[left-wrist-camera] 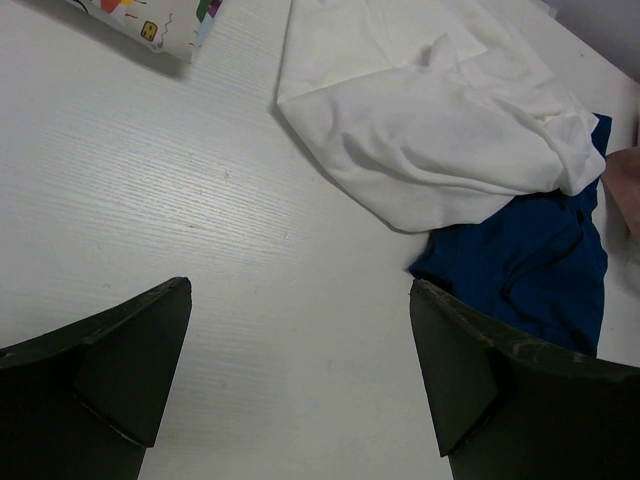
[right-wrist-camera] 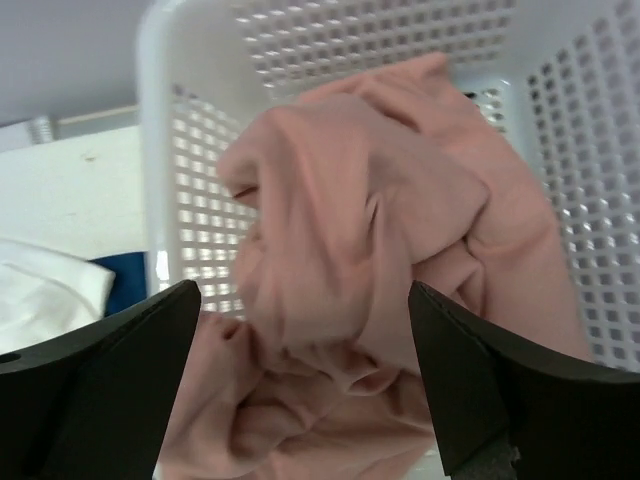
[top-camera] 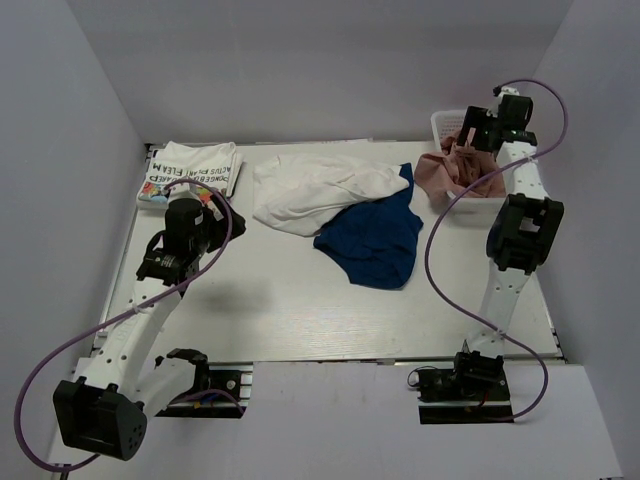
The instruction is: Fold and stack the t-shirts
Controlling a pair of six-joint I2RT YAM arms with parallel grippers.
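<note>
A folded white t-shirt with black lettering lies at the table's far left; its corner with a colour graphic shows in the left wrist view. A crumpled white t-shirt lies mid-table with no print showing, and it also appears in the left wrist view. My left gripper is open and empty high above bare table, short of the crumpled shirt. My right gripper is open over a pink garment in the basket, holding nothing.
A dark blue garment lies partly under the white shirt's right edge. The white mesh basket stands at the far right with the pink garment spilling over its rim. White walls enclose the table.
</note>
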